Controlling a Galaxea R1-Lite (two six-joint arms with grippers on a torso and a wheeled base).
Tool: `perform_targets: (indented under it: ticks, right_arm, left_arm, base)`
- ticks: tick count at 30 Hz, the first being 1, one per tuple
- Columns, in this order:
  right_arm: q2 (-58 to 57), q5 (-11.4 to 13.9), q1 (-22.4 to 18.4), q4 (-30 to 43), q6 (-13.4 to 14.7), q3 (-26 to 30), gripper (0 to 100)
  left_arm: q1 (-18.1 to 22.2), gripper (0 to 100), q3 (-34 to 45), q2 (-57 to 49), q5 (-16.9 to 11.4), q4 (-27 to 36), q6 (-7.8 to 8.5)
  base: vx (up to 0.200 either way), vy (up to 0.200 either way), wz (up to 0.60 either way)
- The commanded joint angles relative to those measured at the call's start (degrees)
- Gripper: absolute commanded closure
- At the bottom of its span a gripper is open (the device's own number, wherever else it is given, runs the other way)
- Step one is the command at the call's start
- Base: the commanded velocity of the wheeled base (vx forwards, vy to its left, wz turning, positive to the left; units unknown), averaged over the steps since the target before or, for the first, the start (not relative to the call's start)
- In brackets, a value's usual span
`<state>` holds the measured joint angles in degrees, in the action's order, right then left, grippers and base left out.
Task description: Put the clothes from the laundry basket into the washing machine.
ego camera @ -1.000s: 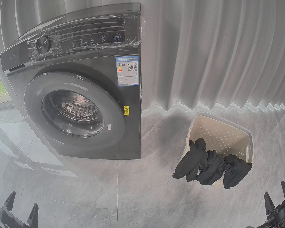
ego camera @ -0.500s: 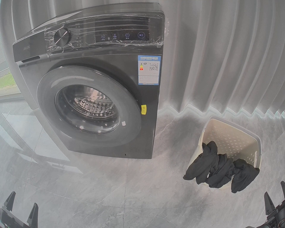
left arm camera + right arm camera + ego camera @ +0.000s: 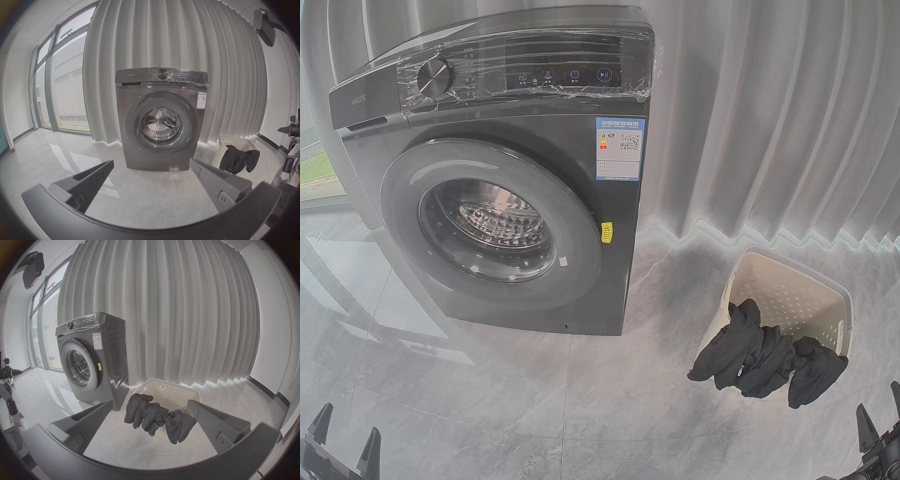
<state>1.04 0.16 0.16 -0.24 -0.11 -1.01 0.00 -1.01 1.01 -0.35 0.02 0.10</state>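
Right of the washing machine (image 3: 506, 187), black clothes (image 3: 765, 359) hang over the laundry basket (image 3: 787, 294) rim. Left pincer (image 3: 350, 420) and right pincer (image 3: 877, 398) gape empty. Its door (image 3: 487, 228) looks shut, I think; clothes could bump it.

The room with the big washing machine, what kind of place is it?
Probably a laundry area. A front-loading washing machine stands on a shiny tiled floor, and beside it is a laundry basket with dark clothes draped over its rim. White curtains hang behind.
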Motion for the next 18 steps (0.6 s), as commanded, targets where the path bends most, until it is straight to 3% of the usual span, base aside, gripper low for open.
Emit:
perform_targets:
  ticks: [1,15,18]
  right_arm:
    - [-1.04,0.02,0.02,-0.02,-0.07,1.01,0]
    - [-1.04,0.02,0.02,-0.02,-0.07,1.01,0]
    - [-1.04,0.02,0.02,-0.02,-0.07,1.01,0]
  left_arm:
    - [0.00,0,1.01,-1.01,0.00,0.06,-0.01]
    - [-0.09,0,1.01,-1.01,0.00,-0.02,-0.10]
    - [0.00,0,1.01,-1.01,0.09,-0.02,-0.36]
  base:
    - [0.000,0.000,-0.60]
    - [0.000,0.000,-0.04]
    - [-0.200,0.000,0.00]
